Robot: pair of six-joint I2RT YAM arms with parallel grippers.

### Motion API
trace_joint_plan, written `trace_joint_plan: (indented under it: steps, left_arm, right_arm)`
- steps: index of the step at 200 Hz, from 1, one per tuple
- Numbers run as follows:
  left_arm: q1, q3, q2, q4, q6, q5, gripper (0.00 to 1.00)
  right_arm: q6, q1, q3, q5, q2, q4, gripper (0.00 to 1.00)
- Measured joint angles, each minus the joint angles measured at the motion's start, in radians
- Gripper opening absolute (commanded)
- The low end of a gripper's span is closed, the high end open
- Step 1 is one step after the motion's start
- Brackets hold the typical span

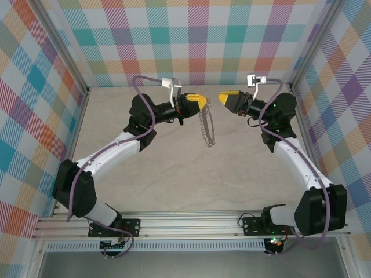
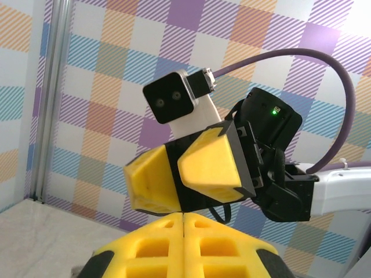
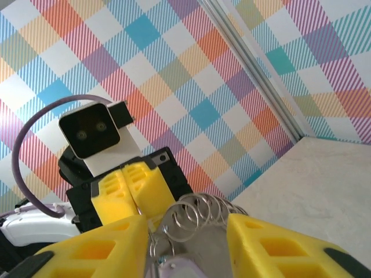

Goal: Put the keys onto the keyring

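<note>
My left gripper [image 1: 204, 102] is shut on the top of the keyring [image 1: 206, 128], a thin grey scalloped loop that hangs down over the table. In the right wrist view the keyring [image 3: 200, 211] shows as a row of small wire coils between my right gripper's [image 3: 185, 237] yellow fingers, which stand apart and grip nothing. The keys [image 3: 181, 270], a pale lilac tab, sit at the bottom edge, just under the coils. The left gripper [image 3: 141, 207] pinches the loop behind them. The right gripper [image 1: 222, 97] faces the left one closely; the left wrist view shows it open [image 2: 169, 175].
Checkered walls close in the marble-look table [image 1: 174, 174] on three sides, with aluminium posts [image 1: 75, 81] at the back corners. Both wrist cameras and their purple cables [image 1: 139, 87] stand above the grippers. An aluminium rail [image 1: 191, 223] runs along the near edge.
</note>
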Motion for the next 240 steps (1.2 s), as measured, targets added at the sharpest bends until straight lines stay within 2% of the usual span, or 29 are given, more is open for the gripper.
trace_joint_plan:
  steps: [45, 81, 131, 200, 216, 240]
  left_arm:
    - [0.000, -0.001, 0.008, 0.025, -0.036, -0.009, 0.00]
    - [0.000, -0.001, 0.008, 0.036, -0.039, -0.010, 0.00]
    - [0.001, -0.001, 0.008, 0.036, -0.040, -0.010, 0.00]
    - [0.001, -0.001, 0.008, 0.036, -0.040, -0.017, 0.00]
    - [0.001, -0.001, 0.008, 0.036, -0.040, -0.017, 0.00]
    - [0.001, -0.001, 0.008, 0.034, -0.041, -0.025, 0.00]
  right_arm:
    - [0.115, 0.034, 0.000, -0.001, 0.069, 0.142, 0.46]
    - [0.130, 0.074, 0.001, -0.005, 0.074, 0.166, 0.41]
    - [0.130, 0.088, 0.001, -0.009, 0.074, 0.179, 0.29]
    - [0.129, 0.102, 0.001, -0.025, 0.074, 0.176, 0.28]
    - [0.128, 0.106, 0.002, -0.028, 0.074, 0.175, 0.20]
    - [0.121, 0.109, 0.002, -0.037, 0.075, 0.179, 0.00]
